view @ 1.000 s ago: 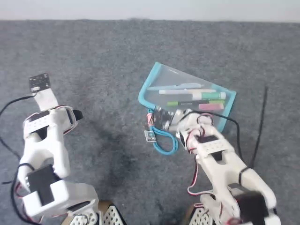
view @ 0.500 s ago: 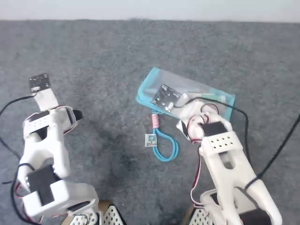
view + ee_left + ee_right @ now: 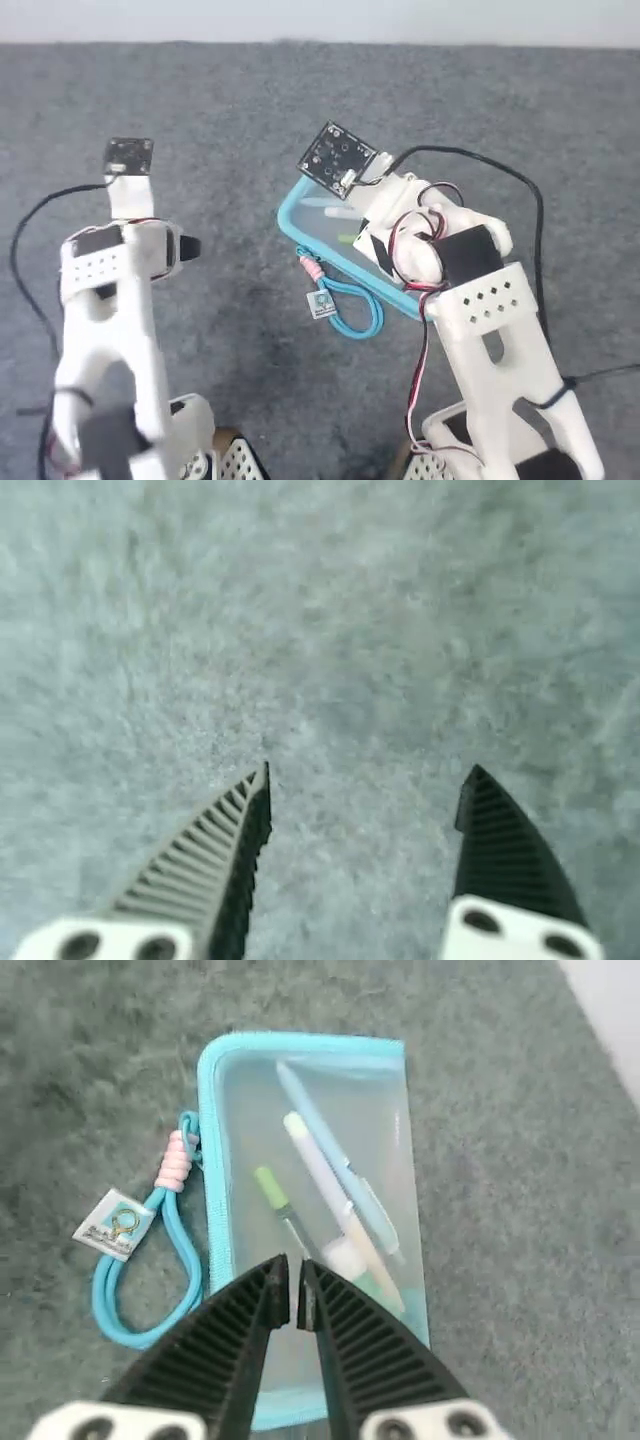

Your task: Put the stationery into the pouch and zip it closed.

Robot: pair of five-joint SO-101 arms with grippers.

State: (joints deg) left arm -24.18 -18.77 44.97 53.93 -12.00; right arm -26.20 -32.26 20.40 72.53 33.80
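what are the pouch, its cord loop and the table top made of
Pouch: likely soft clear plastic, slightly frosted, since the pens show through; turquoise edging looks like fabric.
Cord loop: seemingly smooth turquoise cord, round and limp.
Table top: probably grey felt or short carpet, matte and fuzzy.

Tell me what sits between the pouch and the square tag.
Pink beads on the blue cord loop, right beside the pouch edge; the right wrist view shows them plainly.

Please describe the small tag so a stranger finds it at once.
On the grey carpet lies a clear pouch with a turquoise rim. From one corner runs a turquoise cord loop with pink beads. The tag is the small flat pale square on that loop.
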